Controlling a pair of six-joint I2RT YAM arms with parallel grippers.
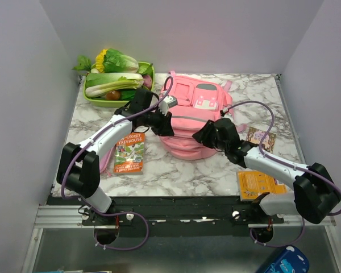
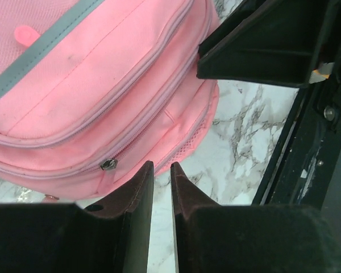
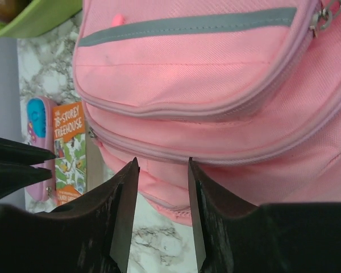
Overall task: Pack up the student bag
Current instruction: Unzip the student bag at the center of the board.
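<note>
The pink student bag [image 1: 194,111] lies flat mid-table, front pocket with a grey-and-white patch facing up, zips closed. My left gripper [image 1: 163,126] is at the bag's left lower side. In the left wrist view it [image 2: 162,164] is shut to a thin slit with nothing in it, just right of a metal zip pull [image 2: 108,164] on the bag [image 2: 102,85]. My right gripper [image 1: 203,135] is at the bag's lower right edge. In the right wrist view it [image 3: 162,160] is open and empty, its tips against the bag's bottom seam [image 3: 204,74].
A Treehouse book [image 1: 129,153] lies left of the bag, with a pink-and-blue pencil case [image 3: 37,142] beside it. An orange book [image 1: 258,185] and a smaller book [image 1: 261,137] lie on the right. A green tray of vegetables [image 1: 116,85] sits at the back left.
</note>
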